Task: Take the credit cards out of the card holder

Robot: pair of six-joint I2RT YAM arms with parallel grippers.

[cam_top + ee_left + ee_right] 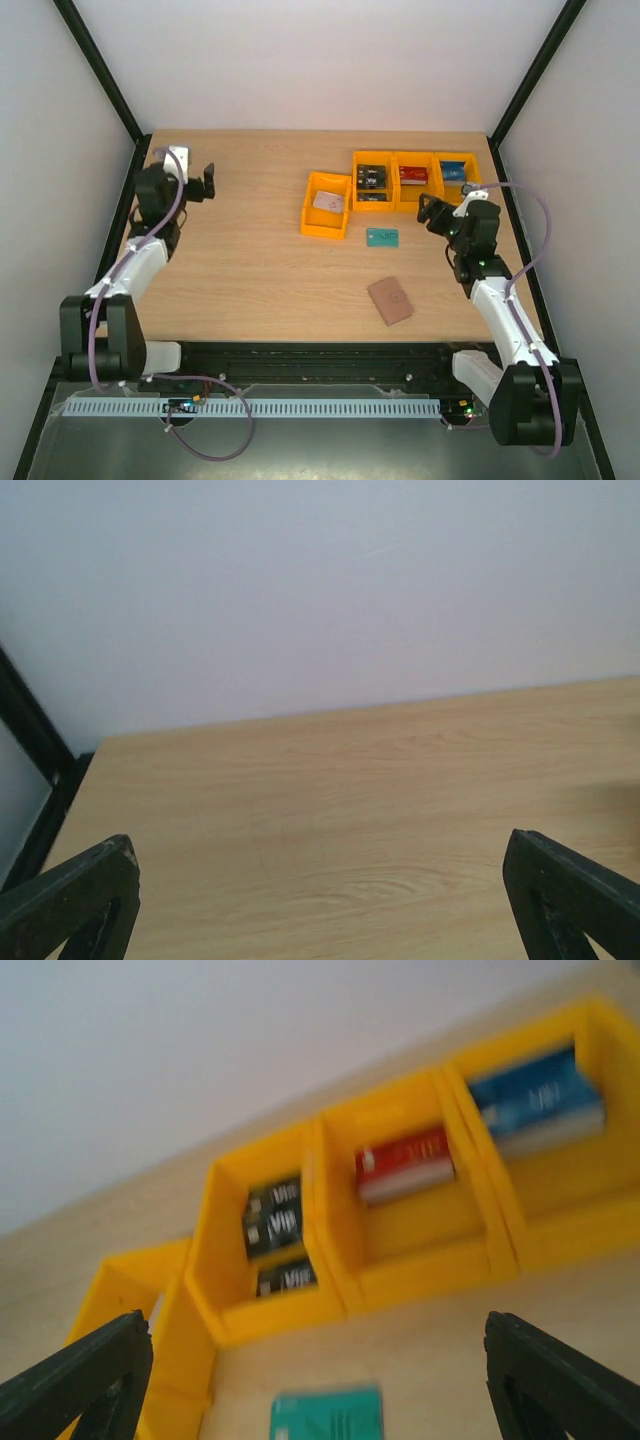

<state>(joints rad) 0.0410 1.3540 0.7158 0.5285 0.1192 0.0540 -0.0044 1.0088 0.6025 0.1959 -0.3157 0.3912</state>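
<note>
**Both grippers released; card holder flat on the table**

The right gripper (430, 212) (315, 1335) is held above the table (250, 270) with its jaws spread wide and nothing between them. It is pointed toward a row of three orange bins (393, 185) (330, 1225). In these, black packs (371, 180) (273, 1218), a red pack (413, 173) (405, 1165) and a blue pack (453, 171) (540, 1100) are seen. A teal card (382, 237) (327, 1415) is laid just in front of the row. A fourth bin (322, 231) is set left of the row; a pale flat item is held in it, too small to identify.

The card holder (390, 300) is lying flat near the table's front edge, well apart from both grippers, nearer the right arm.

The left gripper (208, 182) (318, 860) is likewise spread wide and unloaded, over bare wood at the far left.
</note>
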